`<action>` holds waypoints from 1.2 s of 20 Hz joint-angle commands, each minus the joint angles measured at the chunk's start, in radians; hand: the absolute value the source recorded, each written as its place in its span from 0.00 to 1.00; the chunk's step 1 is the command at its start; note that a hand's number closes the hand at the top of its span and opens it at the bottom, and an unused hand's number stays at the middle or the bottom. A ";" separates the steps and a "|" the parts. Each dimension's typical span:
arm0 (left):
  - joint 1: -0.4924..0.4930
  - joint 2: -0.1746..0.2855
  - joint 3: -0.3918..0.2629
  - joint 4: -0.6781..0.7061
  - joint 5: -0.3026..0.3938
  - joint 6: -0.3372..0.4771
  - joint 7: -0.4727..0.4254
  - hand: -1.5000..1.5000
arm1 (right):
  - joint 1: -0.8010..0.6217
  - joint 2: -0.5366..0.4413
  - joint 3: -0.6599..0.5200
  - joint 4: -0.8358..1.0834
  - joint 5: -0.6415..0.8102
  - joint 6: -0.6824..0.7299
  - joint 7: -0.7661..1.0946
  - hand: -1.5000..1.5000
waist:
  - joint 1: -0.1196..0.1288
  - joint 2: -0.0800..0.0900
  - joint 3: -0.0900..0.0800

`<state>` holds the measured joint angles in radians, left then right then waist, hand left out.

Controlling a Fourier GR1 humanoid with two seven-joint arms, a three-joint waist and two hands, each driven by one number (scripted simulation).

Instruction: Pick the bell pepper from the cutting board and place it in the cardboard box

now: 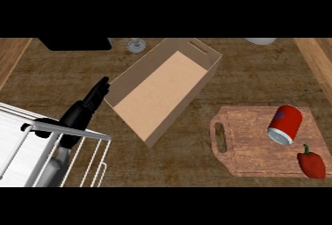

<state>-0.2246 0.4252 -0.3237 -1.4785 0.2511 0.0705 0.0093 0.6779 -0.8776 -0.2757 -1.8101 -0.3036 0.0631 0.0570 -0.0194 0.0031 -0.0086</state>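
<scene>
White rack (19,132), perhaps over left hand (84,110)

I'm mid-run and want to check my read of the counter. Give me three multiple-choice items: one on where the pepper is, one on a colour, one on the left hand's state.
1. Where is the bell pepper?
A. in the cardboard box
B. on the cutting board, at its lower right corner in the view
C. in the left hand

2. What is the main colour of the can lying on the board?
A. green
B. red
C. yellow

3. The left hand is:
A. curled round the pepper
B. curled round the can
C. open, holding nothing

Answers:
1 B: the pepper lies on the board, just below the can.
2 B: the can's body is red.
3 C: the hand's fingers are straight and point toward the box, far from the board.
</scene>
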 commanded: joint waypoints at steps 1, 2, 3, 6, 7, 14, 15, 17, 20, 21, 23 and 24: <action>0.031 -0.012 -0.033 -0.121 -0.064 0.040 0.056 0.50 | 0.017 0.009 -0.058 -0.045 -0.056 0.072 0.087 0.00 | 0.014 -0.007 0.008; 0.006 -0.040 -0.041 -0.050 -0.095 0.045 0.016 0.50 | 0.002 0.054 0.006 -0.025 0.004 0.037 0.092 0.00 | 0.013 -0.004 0.008; -0.037 -0.100 -0.060 -0.002 -0.116 0.067 0.012 0.50 | -0.027 0.043 -0.031 0.007 -0.015 0.069 0.069 0.00 | 0.008 -0.003 0.008; -0.053 -0.078 -0.024 -0.006 -0.089 0.009 0.040 0.50 | -0.175 0.067 0.017 0.099 0.006 0.057 0.114 0.00 | 0.023 -0.001 0.009; -0.078 -0.071 0.004 0.029 -0.097 -0.004 0.035 0.50 | -0.117 0.088 -0.006 0.025 0.019 0.068 0.122 0.00 | 0.012 -0.003 0.008; -0.031 -0.108 -0.008 -0.021 -0.138 -0.001 0.035 0.50 | -0.322 0.146 0.124 0.255 0.160 0.069 0.151 0.00 | 0.028 -0.001 0.010; 0.038 -0.104 -0.022 -0.120 -0.141 0.020 0.079 0.50 | -0.239 0.161 0.126 0.090 0.148 0.060 0.238 0.00 | 0.023 -0.005 0.009; -0.003 -0.102 0.019 -0.021 -0.134 -0.032 0.028 0.50 | -0.329 0.168 0.127 0.220 0.183 0.099 0.205 0.00 | 0.021 -0.003 0.009; 0.009 -0.076 0.034 -0.032 -0.135 -0.031 0.021 0.50 | -0.356 0.201 0.094 0.311 0.206 0.102 0.113 0.00 | 0.021 -0.003 0.009; 0.035 -0.116 -0.005 -0.007 -0.177 0.005 -0.033 0.50 | -0.308 0.210 0.085 0.218 0.199 0.096 0.138 0.00 | 0.015 -0.004 0.009; -0.013 -0.100 0.015 -0.057 -0.122 -0.025 0.075 0.50 | -0.357 0.253 0.121 0.224 0.264 0.053 0.151 0.00 | 0.018 -0.004 0.009; -0.026 -0.131 -0.015 -0.032 -0.156 0.007 0.044 0.50 | -0.302 0.237 0.087 0.169 0.243 0.055 0.177 0.00 | 0.011 -0.004 0.008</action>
<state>-0.2181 0.3741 -0.2782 -1.4784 0.1890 0.0187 0.0147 0.3649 -0.6665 -0.1752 -1.6082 -0.0906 0.1350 0.2207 -0.0001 0.0075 -0.0101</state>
